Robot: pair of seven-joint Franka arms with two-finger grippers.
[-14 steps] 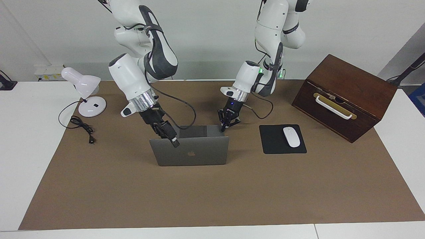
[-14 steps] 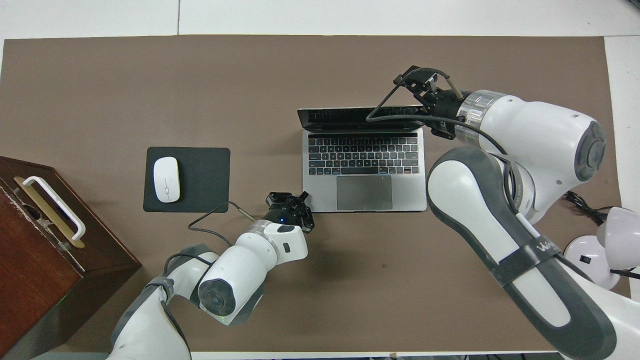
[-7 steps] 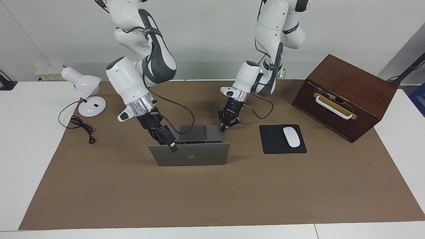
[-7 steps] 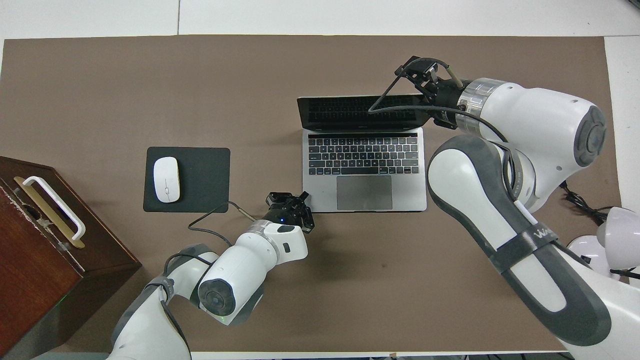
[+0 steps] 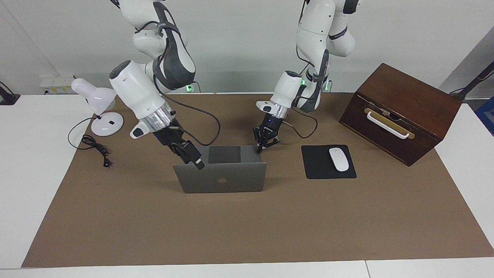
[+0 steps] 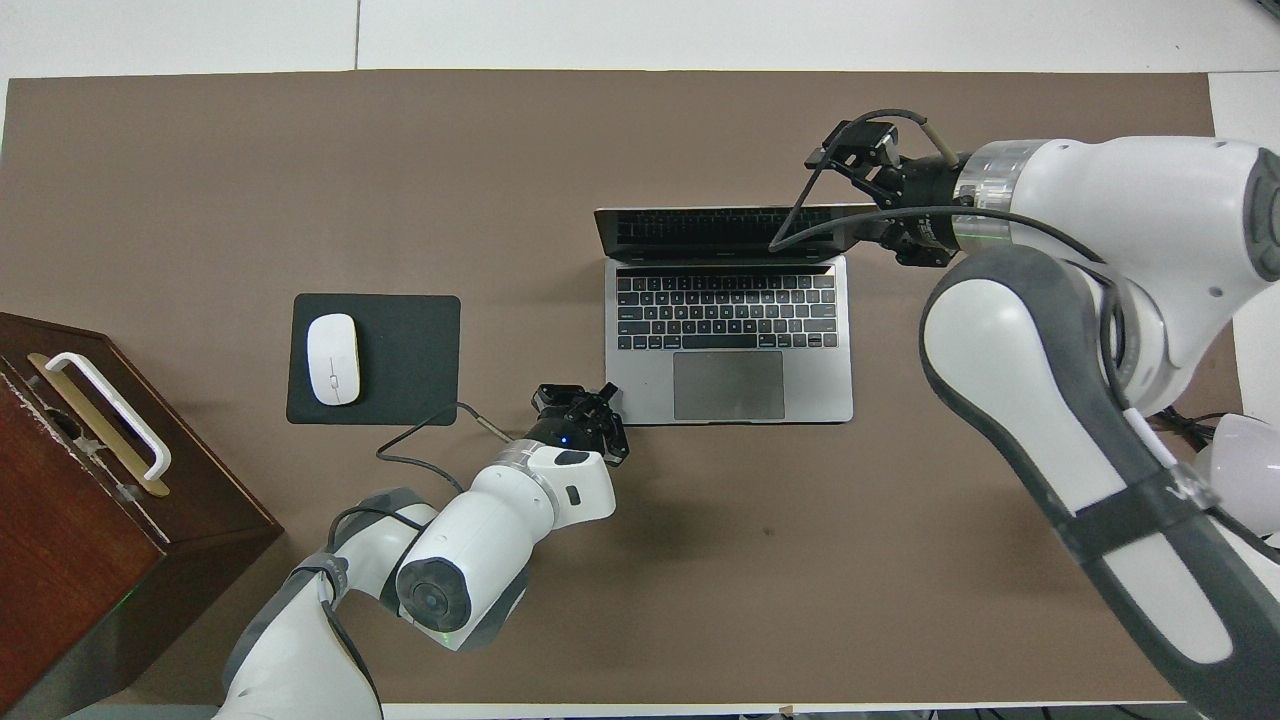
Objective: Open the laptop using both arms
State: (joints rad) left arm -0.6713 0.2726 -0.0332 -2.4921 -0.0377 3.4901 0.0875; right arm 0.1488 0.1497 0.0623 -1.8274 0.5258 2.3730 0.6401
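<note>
The silver-grey laptop (image 5: 222, 179) stands open on the brown mat, its lid about upright with the apple logo facing away from the robots. Its dark keyboard shows in the overhead view (image 6: 727, 312). My right gripper (image 5: 197, 164) is open, with its tip at the lid's top edge near the corner toward the right arm's end; it also shows in the overhead view (image 6: 868, 222). My left gripper (image 5: 260, 148) is down at the corner of the laptop's base nearest the robots, toward the left arm's end, and also shows in the overhead view (image 6: 590, 402).
A black mouse pad (image 5: 318, 172) with a white mouse (image 5: 338, 159) lies beside the laptop toward the left arm's end. A brown wooden box (image 5: 401, 104) with a white handle stands past it. A white desk lamp (image 5: 96, 101) and its cable are at the right arm's end.
The lid tipped farther back, then came a little more upright. My right gripper moved along the lid's top edge toward the right arm's end. The left arm has not moved.
</note>
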